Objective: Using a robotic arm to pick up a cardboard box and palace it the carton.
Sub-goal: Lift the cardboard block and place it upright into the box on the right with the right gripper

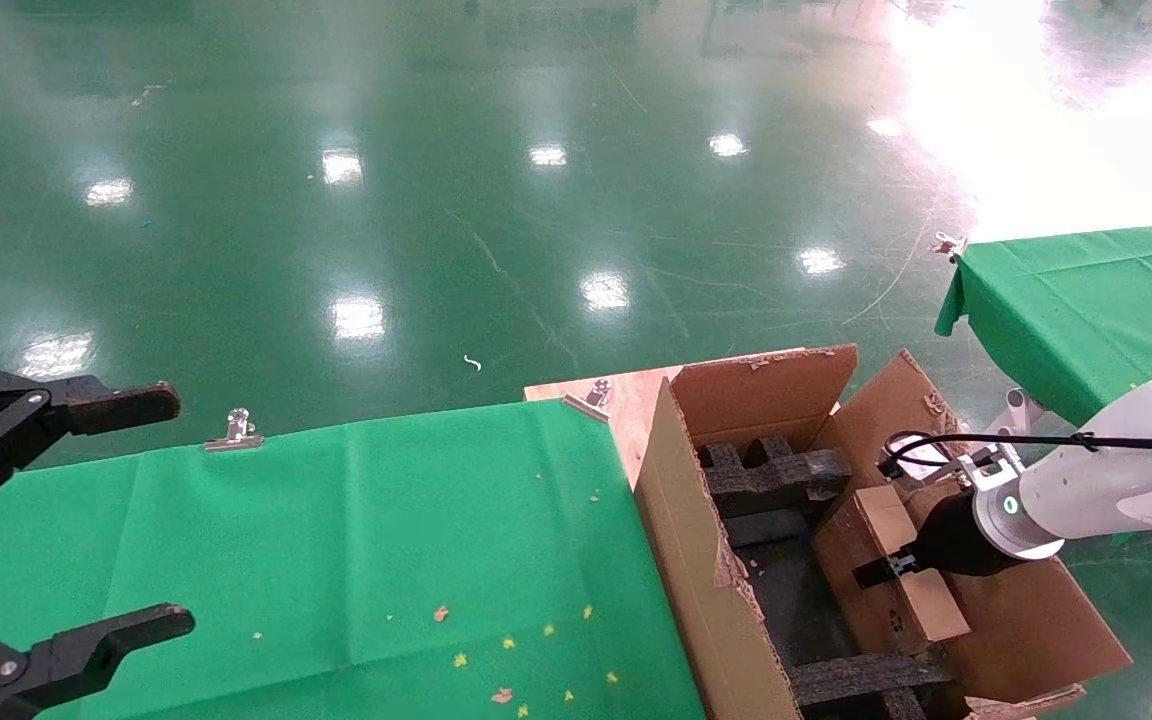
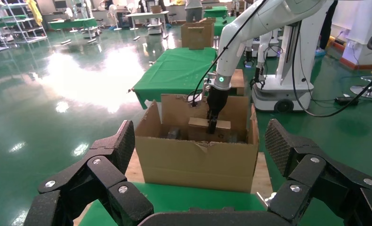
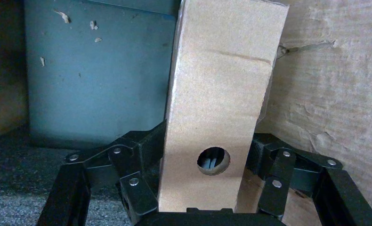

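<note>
Cardboard box (image 1: 894, 570) sits inside the carton (image 1: 696, 560), on the robot's right side of the cavity, close against the carton's right inner wall and above the dark floor, with black foam inserts (image 1: 776, 478) at the far end and another foam strip at the near end; whether its lower edge already rests on the floor or on foam cannot be told. Long axis of the box runs roughly along the carton's length, far end to near end in the head view, recycling mark facing left near its near end. In the right wrist view the narrow side with the 1 round hole faces the camera and the box (image 3: 222, 108) stands straight out from between the linkage fingers. Right gripper (image 1: 881, 572) is pinching the box across its thin dimension, jaws pressed on both broad faces; the box lies directly ahead of the claw, no offset. The robotic arm (image 1: 1106, 490) reaches in from the robot's right, over the splayed right flap, wrist angled down and inward, cyan ring lit. Judgement: release hinges on the box being seated flat beside that right wall; the gap to the wall looks slim. Left gripper (image 1: 66, 520) hangs spread wide over the green table (image 1: 386, 540), well apart from the carton, idle
</note>
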Robot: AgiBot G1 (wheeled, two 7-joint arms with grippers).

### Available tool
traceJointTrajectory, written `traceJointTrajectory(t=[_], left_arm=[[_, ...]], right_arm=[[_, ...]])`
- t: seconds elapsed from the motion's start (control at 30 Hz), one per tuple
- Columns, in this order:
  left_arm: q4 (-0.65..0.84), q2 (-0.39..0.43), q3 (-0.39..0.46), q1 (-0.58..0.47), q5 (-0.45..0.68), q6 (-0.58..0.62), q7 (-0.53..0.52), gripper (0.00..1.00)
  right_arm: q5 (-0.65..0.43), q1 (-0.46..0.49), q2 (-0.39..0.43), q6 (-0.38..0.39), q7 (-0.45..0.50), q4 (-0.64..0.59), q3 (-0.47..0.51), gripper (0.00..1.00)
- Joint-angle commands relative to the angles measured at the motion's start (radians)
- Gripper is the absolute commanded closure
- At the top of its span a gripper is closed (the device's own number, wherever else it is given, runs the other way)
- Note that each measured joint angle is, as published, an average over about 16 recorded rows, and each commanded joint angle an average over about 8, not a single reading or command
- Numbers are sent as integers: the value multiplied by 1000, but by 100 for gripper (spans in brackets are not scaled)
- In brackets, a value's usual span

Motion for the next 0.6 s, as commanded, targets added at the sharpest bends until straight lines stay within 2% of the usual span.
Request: traceJointTrajectory(t=[0.03,0.6], left_arm=[[0,0,0,0,0,0,0,0],[0,0,0,0,0,0,0,0]], right_arm=[[2,0,-1,-7,-3,-2,2,0],[0,15,2,-1,-5,3,3,0]])
